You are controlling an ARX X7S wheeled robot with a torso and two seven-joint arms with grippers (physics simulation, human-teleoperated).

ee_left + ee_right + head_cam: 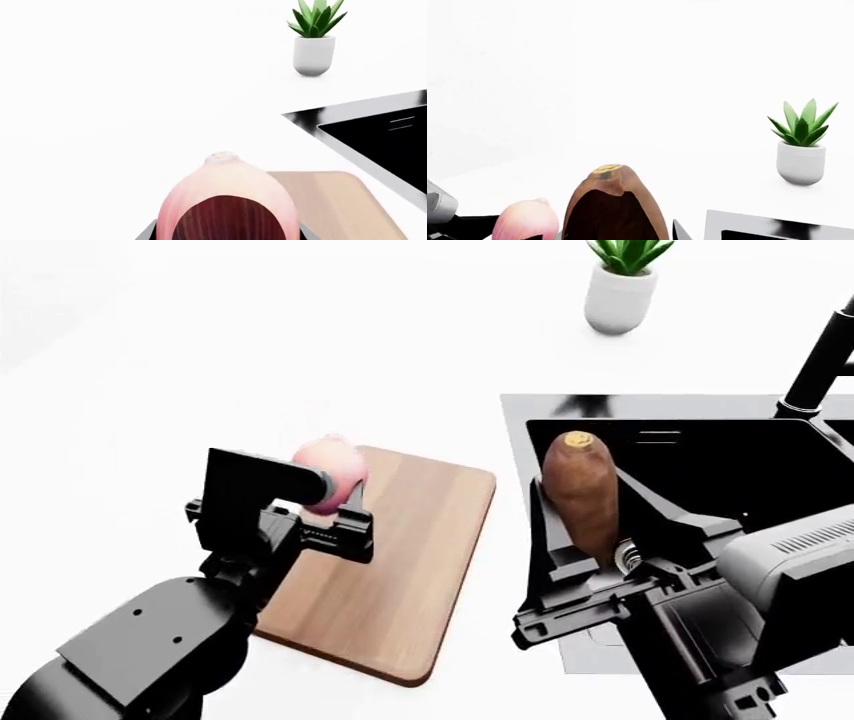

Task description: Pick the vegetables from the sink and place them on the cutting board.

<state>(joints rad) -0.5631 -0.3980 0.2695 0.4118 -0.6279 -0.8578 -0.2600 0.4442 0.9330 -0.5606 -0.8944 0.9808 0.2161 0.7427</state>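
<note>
Open white counter (200,350) all round the cutting board (400,570), nothing standing on its near half. Far corner taken up by the left gripper (327,502) clamped on the onion (328,466). Over the sink (694,440), way blocked by the right gripper (601,530) holding the sweet potato (582,490), faucet (817,365) behind. Potted plant (622,282) well apart.

A green spiky potted plant (622,282) in a rounded white pot stands upright on the plain white worktop (200,350), near the far edge of the head view.
</note>
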